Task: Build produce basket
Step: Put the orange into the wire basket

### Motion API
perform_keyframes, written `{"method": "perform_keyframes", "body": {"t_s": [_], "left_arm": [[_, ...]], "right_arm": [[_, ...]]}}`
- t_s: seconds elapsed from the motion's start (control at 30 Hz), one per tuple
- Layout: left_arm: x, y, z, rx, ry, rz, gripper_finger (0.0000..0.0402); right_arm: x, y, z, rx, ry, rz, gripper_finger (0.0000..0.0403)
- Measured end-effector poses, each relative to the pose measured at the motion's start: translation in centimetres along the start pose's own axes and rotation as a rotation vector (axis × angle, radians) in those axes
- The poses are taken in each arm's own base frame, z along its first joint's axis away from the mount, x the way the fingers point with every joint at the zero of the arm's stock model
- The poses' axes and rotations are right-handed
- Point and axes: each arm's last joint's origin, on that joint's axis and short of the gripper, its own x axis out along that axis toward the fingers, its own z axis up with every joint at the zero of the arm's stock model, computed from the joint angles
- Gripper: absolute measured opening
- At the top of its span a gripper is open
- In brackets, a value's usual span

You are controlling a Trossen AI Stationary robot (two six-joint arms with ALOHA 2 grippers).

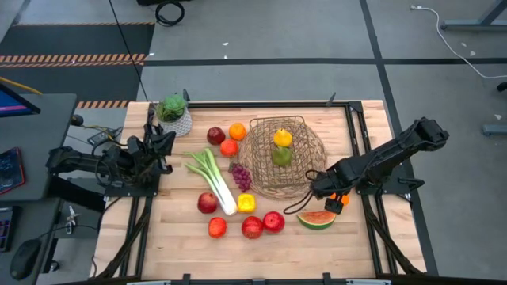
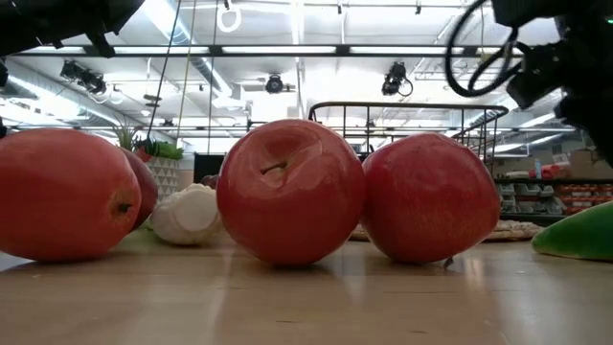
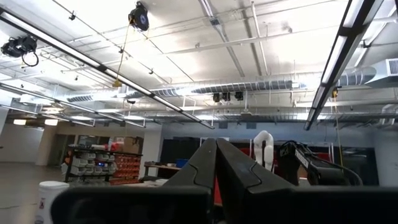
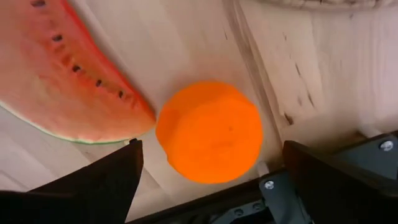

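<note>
Here the basket [image 1: 283,158] sits on the table [image 1: 174,237], toward its far right, holding a yellow fruit [image 1: 282,138] and a green one [image 1: 281,156]. The right gripper [image 1: 336,199] is lowered just beside the basket's near right rim, jaws spread wide on either side of an orange [image 4: 209,131]; its fingers [image 4: 93,180] stand clear of the fruit in the right wrist view. A watermelon slice [image 1: 317,219] lies just beside that orange, on the near side.

Left of the basket lie the remaining produce: a dark apple [image 1: 215,135], an orange and a tomato-like red fruit at the far side, grapes [image 1: 239,176] touching or nearly touching the basket's rim, a leek [image 1: 212,178] lying aslant, and a yellow pepper [image 1: 246,203]. Nearer the front edge are four red fruits [image 1: 252,227], probably apples, though one looks more orange. A potted plant [image 1: 173,111] stands at the far left corner.

The left gripper [image 1: 162,146] waits at the table's left edge near the plant, raised, jaws pressed together; its fingers [image 3: 214,165] meet in the left wrist view.
</note>
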Motion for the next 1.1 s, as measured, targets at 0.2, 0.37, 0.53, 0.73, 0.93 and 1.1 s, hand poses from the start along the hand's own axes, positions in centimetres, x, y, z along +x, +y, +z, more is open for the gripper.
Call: {"method": "perform_keyframes", "body": {"t_s": [0.2, 0.37, 0.53, 0.73, 0.93, 1.1], "left_arm": [[0.0, 0.0, 0.0, 0.0, 0.0, 0.0, 0.0014], [0.0, 0.0, 0.0, -0.002, 0.0, 0.0, 0.0013], [0.0, 0.0, 0.0, -0.001, 0.0, 0.0, 0.0017], [0.0, 0.0, 0.0, 0.0, 0.001, 0.0, 0.0013], [0.0, 0.0, 0.0, 0.0, 0.001, 0.0, 0.0016], [0.0, 0.0, 0.0, -0.001, 0.0, 0.0, 0.0016]], "right_arm": [[0.7, -0.6, -1.2, 0.036, -0.034, 0.023, 0.0399], [1.6, -1.3, -1.5, 0.061, -0.066, 0.029, 0.0399], [2.9, -1.4, -1.5, 0.056, -0.05, 0.041, 0.0399], [4.2, -1.2, -1.3, 0.042, -0.053, 0.116, 0.0399], [5.1, -1.3, -1.4, 0.053, -0.036, 0.158, 0.0391], [5.2, -1.2, -1.3, 0.05, -0.041, 0.165, 0.0377]]}}
